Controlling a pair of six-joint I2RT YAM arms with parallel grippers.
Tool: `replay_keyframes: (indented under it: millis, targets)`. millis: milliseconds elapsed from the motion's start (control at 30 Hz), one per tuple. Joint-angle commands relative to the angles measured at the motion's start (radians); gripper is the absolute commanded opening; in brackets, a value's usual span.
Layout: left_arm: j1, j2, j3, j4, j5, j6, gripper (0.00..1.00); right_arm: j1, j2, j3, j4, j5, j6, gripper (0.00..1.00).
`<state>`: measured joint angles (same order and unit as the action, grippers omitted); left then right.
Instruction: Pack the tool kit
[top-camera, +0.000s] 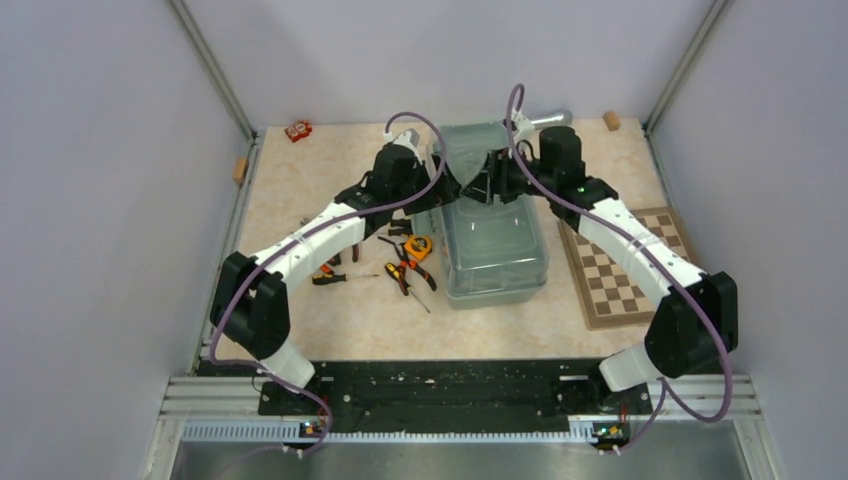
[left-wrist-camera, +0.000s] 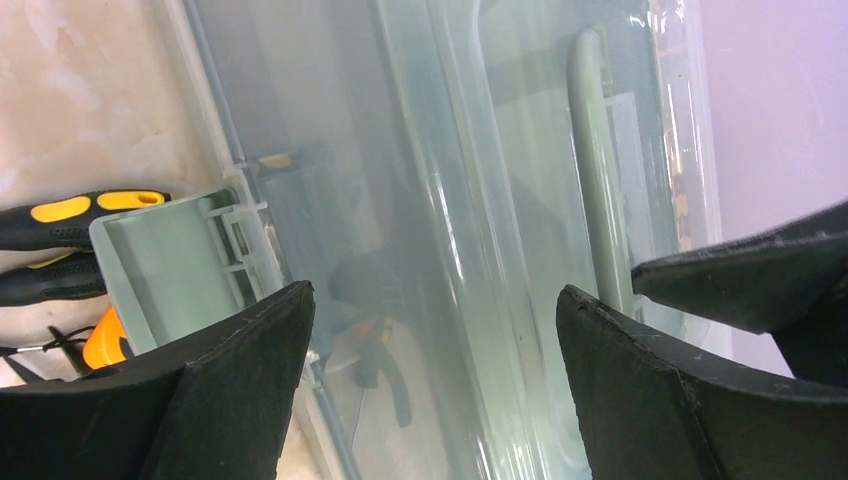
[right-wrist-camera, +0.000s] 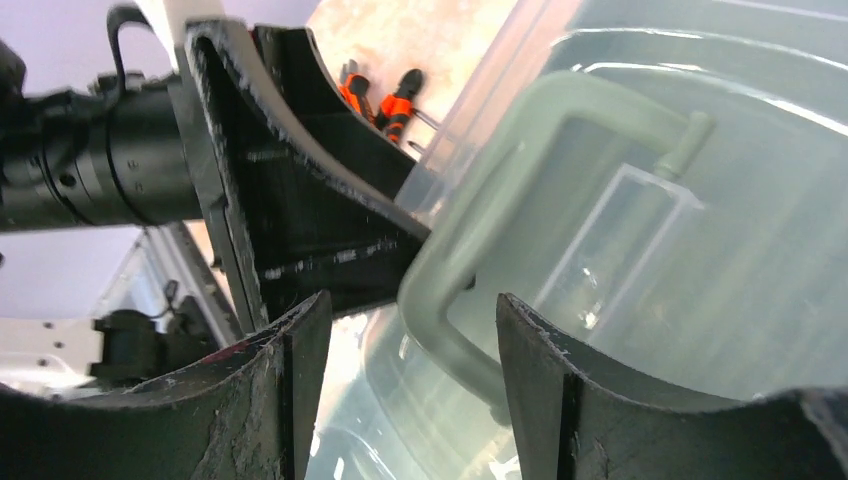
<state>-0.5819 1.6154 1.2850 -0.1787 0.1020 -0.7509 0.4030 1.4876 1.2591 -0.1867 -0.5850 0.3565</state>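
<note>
Left gripper (left-wrist-camera: 435, 320) over toolbox (top-camera: 497, 270) lid (left-wrist-camera: 400, 150), jaws spread; right gripper (right-wrist-camera: 412, 320) jaws spread, handle (right-wrist-camera: 440, 265) corner between them; pliers (top-camera: 405, 272) left of box.

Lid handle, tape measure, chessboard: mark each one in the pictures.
lid handle (left-wrist-camera: 592, 170): left wrist view, middle of the green bar.
tape measure (top-camera: 420, 247): top external view, its orange body.
chessboard (top-camera: 610, 285): top external view, bare squares near the front edge.

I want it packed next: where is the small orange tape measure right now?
In the top view, the small orange tape measure lies just left of the sage-green plastic toolbox, beside the orange-black pliers.
</note>
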Motion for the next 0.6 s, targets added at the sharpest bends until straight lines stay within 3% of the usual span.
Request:
replay_keyframes:
  millis: [0, 333, 567]
  targets:
    - [0.000, 0.016, 0.065, 0.059, 0.029, -0.011, 0.95, 0.005, -0.103, -0.065, 0.007, 0.100, -0.190, 0.61]
    - [-0.004, 0.022, 0.117, 0.050, 0.044, -0.004, 0.95, 0.065, -0.275, -0.259, 0.175, 0.304, -0.420, 0.60]
    - [-0.021, 0.027, 0.155, 0.025, 0.041, 0.010, 0.95, 0.175, -0.287, -0.280, 0.219, 0.477, -0.540, 0.60]
